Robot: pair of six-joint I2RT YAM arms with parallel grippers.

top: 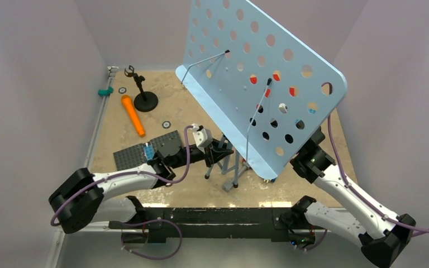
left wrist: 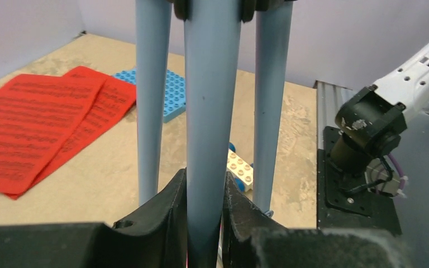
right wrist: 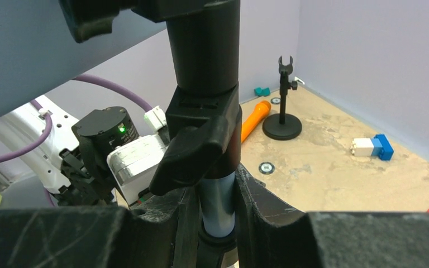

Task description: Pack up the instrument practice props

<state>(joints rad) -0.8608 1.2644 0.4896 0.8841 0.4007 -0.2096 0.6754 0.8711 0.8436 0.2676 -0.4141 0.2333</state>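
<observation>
Left gripper is closest to you: it's clamped on the middle leg of the grey tripod, low down, with the other two legs free on either side. Right gripper is closed round the centre pole, just under the black collar and its knob.

So you've got the music stand in both grips near the front edge of the table, with its big blue desk tilted high over the right arm. My read is that you're collapsing or laying down the stand.
- Move both arms together, because any twist between the leg and the pole will fight the grips
- It looks top-heavy, so go slow and lower the desk end last
- The knob probably needs loosening before the pole will slide
- Swing the desk wide of what's lying behind it

Further back:
- the red striped cloths lie flat, overlapping, beside a blue building plate
- small bricks lie by the tripod feet
- the orange toy microphone lies well apart at far left
- the mic stand stands upright just beyond the microphone

Writing: none on the red cloths, only plain stripes. There are small round markers on the table, illegible. No brand shows anywhere
</observation>
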